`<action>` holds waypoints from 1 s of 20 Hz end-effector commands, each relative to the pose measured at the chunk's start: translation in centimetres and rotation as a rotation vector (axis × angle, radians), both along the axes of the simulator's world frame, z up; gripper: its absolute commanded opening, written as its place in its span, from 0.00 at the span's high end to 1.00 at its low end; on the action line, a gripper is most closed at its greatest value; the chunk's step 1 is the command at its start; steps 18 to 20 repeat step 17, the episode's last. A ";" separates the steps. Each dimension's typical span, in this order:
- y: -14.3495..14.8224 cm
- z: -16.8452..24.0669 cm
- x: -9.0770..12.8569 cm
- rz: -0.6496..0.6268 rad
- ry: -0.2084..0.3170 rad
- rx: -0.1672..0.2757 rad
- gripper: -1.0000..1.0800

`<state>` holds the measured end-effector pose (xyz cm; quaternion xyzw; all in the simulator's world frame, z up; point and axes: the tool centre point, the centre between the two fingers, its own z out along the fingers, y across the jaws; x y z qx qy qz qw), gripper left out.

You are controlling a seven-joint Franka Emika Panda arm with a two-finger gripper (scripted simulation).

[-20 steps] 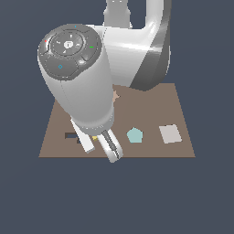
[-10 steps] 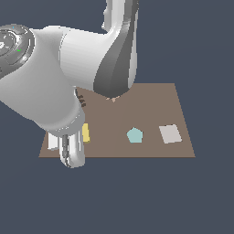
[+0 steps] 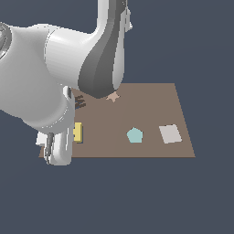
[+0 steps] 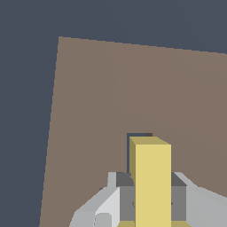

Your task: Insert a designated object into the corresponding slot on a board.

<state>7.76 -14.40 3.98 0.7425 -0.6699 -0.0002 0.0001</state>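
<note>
yellow block [image 4: 153,181]: upright between the hand's fingers, above the board's left near part
hand [image 4: 150,199]: closed on the yellow block
T-shaped slot [image 4: 138,135]: dark edge showing just behind the block
board [image 3: 151,105]: brown; light-blue pentagon [image 3: 134,135] on it

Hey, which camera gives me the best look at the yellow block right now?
The wrist view. There the yellow block fills the lower foreground, standing between the fingers of the hand, over the brown board. The exterior view shows only a small sliver of the block, mostly hidden behind the arm.
</note>
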 end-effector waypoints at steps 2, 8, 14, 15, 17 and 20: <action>0.0 0.0 0.0 0.000 0.000 0.000 1.00; 0.0 -1.0 0.0 -0.004 0.001 0.001 0.04; 0.0 -1.0 0.0 -0.004 0.001 0.001 0.04; 0.0 -1.0 0.0 -0.004 0.001 0.001 0.04; 0.0 -1.0 0.0 -0.004 0.001 0.001 0.04; 0.0 -1.0 0.0 -0.004 0.001 0.001 0.04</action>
